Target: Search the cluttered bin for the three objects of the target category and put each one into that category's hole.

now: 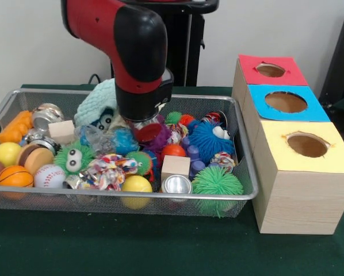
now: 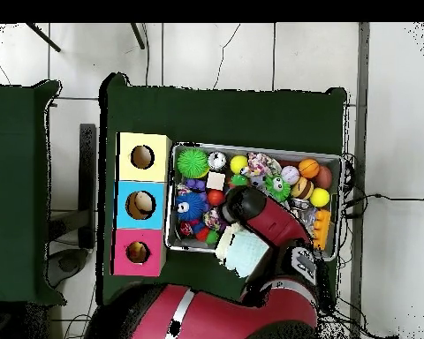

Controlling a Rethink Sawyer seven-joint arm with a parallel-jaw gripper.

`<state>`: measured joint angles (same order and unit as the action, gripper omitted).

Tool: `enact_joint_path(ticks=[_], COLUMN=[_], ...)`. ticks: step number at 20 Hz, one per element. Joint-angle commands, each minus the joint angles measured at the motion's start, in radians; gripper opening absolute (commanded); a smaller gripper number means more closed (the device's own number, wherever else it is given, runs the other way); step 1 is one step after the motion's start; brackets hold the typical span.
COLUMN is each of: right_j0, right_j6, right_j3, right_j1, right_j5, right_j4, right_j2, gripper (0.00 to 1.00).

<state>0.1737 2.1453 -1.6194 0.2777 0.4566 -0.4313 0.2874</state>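
While the arm is reaching down into the wire bin [image 1: 241, 192], its pincer [image 1: 143, 127] is sitting buried among toys, so its opening cannot be told. Crowding it in front are a wooden cube [image 1: 175, 167] and yellow ball [image 1: 137, 184].

Overhead, the arm is hiding the pincer; the three-holed box [image 2: 141, 184] is lying beside the bin [image 2: 255, 146].

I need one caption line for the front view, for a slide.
Red arm lowered into a wire basket full of toys, beside a box with three holes.
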Motion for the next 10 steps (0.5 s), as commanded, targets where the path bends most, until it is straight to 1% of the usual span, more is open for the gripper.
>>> enact_joint_path(ticks=[1, 3, 5, 7, 8, 9, 10], right_j0=[0.054, 0.058, 0.075, 0.094, 0.116, 0.138, 0.163], right_j6=[0.187, 0.198, 0.182, 0.156, 0.117, 0.088, 0.042], right_j3=[0.221, 0.251, 0.267, 0.258, 0.245, 0.237, 0.227], right_j1=[-0.217, -0.250, -0.261, -0.247, -0.226, -0.212, -0.190], right_j5=[-0.088, -0.121, -0.139, -0.126, -0.123, -0.119, -0.100], right_j4=[-0.034, -0.052, -0.047, -0.026, 0.009, 0.028, 0.062], right_j2=[0.025, 0.012, -0.003, -0.002, 0.009, 0.003, 0.009], gripper=[0.00, 0.00, 0.00, 0.00, 0.00, 0.00, 0.00])
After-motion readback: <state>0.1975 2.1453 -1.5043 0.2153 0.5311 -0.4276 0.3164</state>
